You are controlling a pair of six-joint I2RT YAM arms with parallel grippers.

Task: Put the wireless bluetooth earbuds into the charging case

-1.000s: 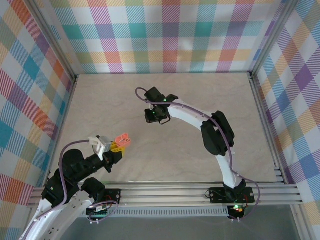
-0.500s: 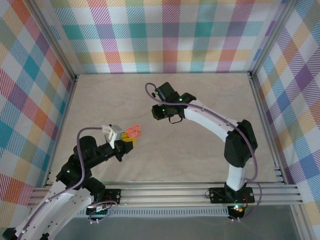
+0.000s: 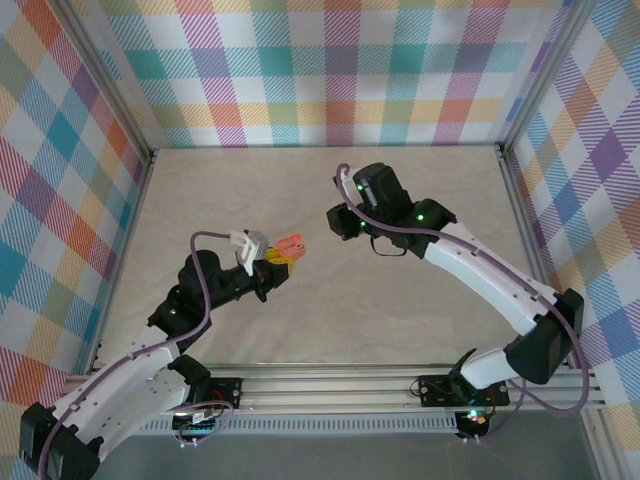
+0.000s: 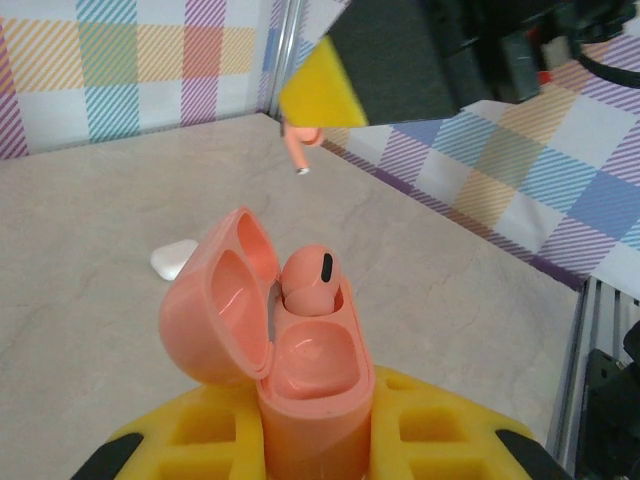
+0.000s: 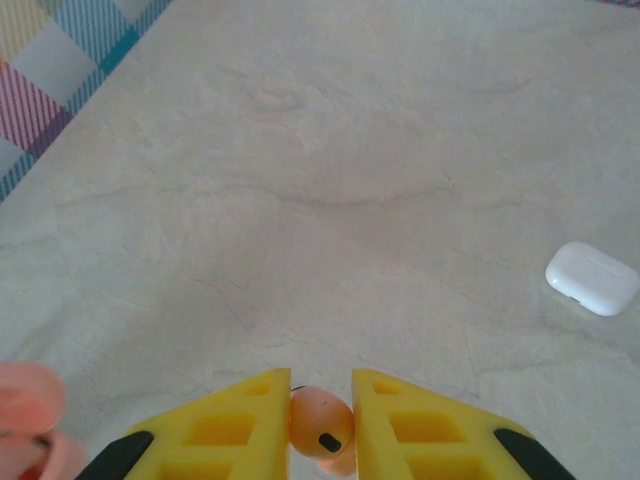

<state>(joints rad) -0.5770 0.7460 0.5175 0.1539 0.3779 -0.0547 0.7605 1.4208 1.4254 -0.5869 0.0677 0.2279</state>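
Left wrist: two earbuds (image 4: 312,278) (image 4: 299,141), two cases (image 4: 305,405) (image 4: 174,258)

A pale marbled tabletop (image 3: 330,310) lies walled by bright plaid panels (image 3: 330,70) — aluminium rails (image 3: 340,385) along its near edge.

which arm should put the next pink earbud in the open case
Right. The right tool is shut on the pink earbud, and in the left wrist view it hangs just beyond the open pink case. The left tool is busy holding that case, one socket free.
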